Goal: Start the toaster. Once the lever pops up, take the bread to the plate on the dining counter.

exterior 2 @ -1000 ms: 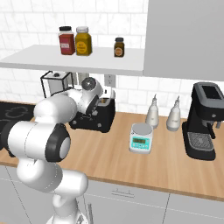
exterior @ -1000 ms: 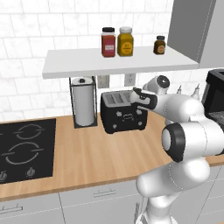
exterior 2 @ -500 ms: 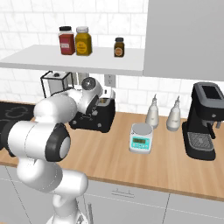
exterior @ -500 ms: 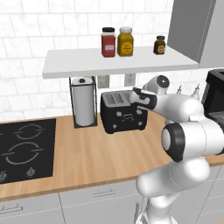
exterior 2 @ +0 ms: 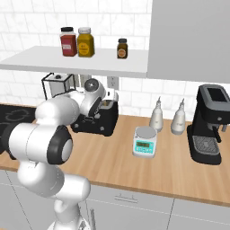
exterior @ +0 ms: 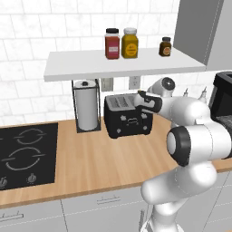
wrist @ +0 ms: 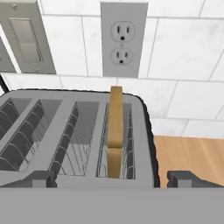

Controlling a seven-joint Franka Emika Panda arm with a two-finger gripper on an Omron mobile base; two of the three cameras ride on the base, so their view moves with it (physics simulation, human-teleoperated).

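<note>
Change: none visible; gripper [wrist: 112, 178] holds its earlier hover, wide open, empty.
Bread [wrist: 115, 131]: 12 o'clock, upright in toaster [wrist: 74, 135]; extraction pending.

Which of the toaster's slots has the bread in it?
The slot at the toaster's right end in the hand view, below the wall outlet; the bread stands upright there, the other slots hold only wire racks.

no readable text, labels or numbers anywhere

Bread [wrist: 115, 131] stood in the toaster's [exterior: 128, 115] right slot, paper roll [exterior: 87, 104] left of it, scale [exterior 2: 145, 142] and coffee machine [exterior 2: 213, 123] further right.
</note>
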